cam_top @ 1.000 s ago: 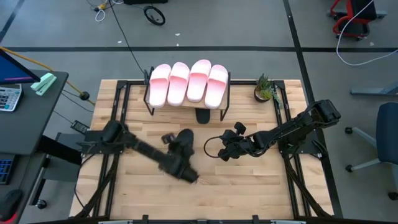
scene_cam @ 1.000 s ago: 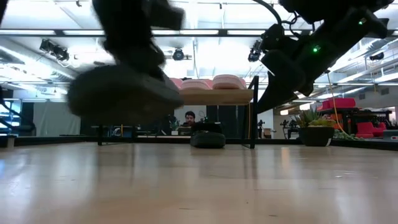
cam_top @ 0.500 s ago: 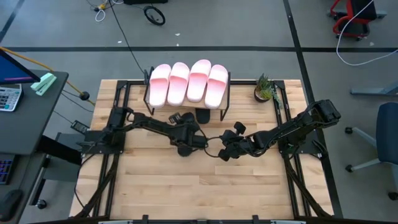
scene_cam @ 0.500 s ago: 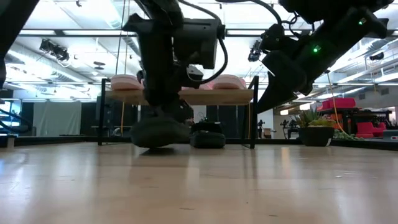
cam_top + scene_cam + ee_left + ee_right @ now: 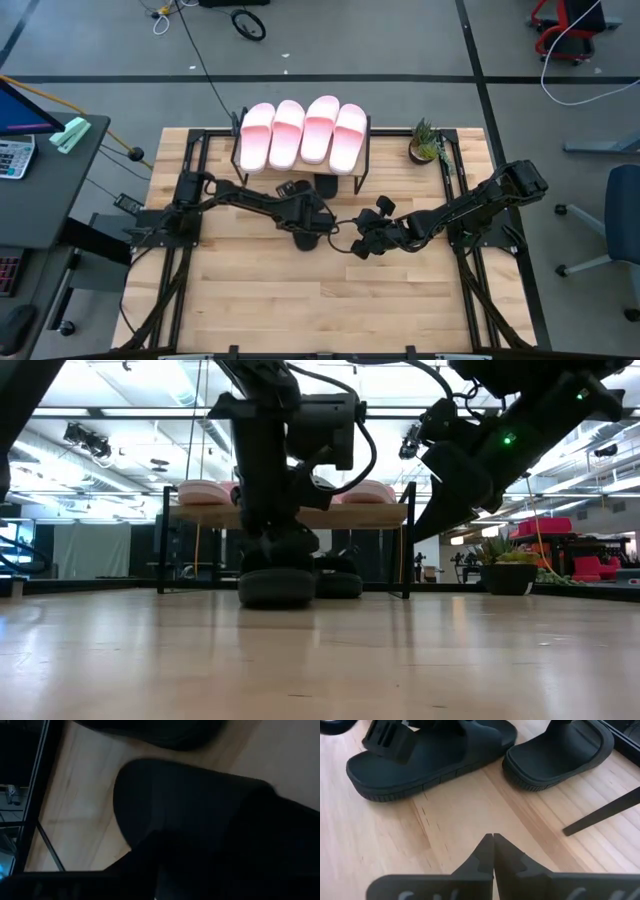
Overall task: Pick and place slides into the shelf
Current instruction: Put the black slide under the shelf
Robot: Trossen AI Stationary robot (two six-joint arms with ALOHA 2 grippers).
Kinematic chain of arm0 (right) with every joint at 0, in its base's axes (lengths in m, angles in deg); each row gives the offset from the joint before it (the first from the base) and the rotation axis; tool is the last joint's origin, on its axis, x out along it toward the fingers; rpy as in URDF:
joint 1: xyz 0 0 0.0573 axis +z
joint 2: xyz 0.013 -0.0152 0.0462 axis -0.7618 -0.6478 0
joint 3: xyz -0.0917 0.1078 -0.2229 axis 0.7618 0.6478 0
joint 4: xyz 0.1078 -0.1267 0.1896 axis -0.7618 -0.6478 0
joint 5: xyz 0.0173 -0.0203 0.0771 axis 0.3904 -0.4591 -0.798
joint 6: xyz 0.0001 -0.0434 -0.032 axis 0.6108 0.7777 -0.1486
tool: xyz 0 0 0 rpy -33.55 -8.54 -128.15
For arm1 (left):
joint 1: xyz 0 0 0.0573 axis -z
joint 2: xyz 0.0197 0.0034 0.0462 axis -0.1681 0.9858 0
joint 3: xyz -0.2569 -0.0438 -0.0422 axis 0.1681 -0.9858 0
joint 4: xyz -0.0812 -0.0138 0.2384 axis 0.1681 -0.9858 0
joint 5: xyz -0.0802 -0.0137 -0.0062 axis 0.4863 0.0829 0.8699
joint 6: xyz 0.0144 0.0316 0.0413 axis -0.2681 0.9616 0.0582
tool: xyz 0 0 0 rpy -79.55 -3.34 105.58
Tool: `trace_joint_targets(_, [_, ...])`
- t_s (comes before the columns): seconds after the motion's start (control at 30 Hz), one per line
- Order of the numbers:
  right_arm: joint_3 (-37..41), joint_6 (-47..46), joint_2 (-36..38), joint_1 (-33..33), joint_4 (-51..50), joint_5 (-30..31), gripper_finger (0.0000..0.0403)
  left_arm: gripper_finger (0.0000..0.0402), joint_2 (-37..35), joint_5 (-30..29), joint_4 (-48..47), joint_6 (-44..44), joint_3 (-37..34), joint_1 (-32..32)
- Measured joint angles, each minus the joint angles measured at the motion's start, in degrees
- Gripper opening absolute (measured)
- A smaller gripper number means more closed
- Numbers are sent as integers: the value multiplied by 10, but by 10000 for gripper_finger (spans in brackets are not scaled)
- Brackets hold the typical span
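Observation:
Several light pink slides [image 5: 303, 133] lie side by side on the plank top of the shelf [image 5: 350, 516] at the table's far side. One black slide [image 5: 555, 750] rests sole-down on the table under the shelf's near edge. A second black slide [image 5: 420, 765] lies flat on the table just in front of it. My left gripper [image 5: 303, 218] stands right over this slide's strap; the frames do not show whether it touches the slide. My right gripper [image 5: 493, 855] hangs shut above the table, to the right of both black slides.
A small potted plant [image 5: 425, 142] stands at the table's far right corner. The shelf's thin black legs [image 5: 600, 812] come down close to the black slides. Bare wooden table [image 5: 320, 310] spreads toward the near edge. A desk [image 5: 40, 150] stands off the table's left side.
My left gripper has carried the black slide, lifted clear, from the middle of the table toward the far edge and the shelf, and has sunk. The slide came down tilted and now lies flat on the table beside the other black slide.

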Motion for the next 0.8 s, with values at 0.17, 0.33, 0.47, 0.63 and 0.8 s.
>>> trace_joint_targets(0.17, [0, 0, 0, 0, 0, 0, 5, 159, 1, 8, -18, -1, 11, 25])
trace_joint_targets(0.33, [0, 0, 0, 0, 0, 0, 7, 197, 1, 13, -41, -2, 56, 44])
trace_joint_targets(0.47, [0, 0, 0, 0, 0, 0, 5, 224, 1, 10, -64, -7, 100, 61])
trace_joint_targets(0.63, [0, 0, 0, 0, 0, 0, 6, 229, 1, 44, -67, -62, 143, 92])
trace_joint_targets(0.8, [-2, 2, 0, 1, 2, 0, 7, 186, 1, 108, -3, -71, 130, 131])
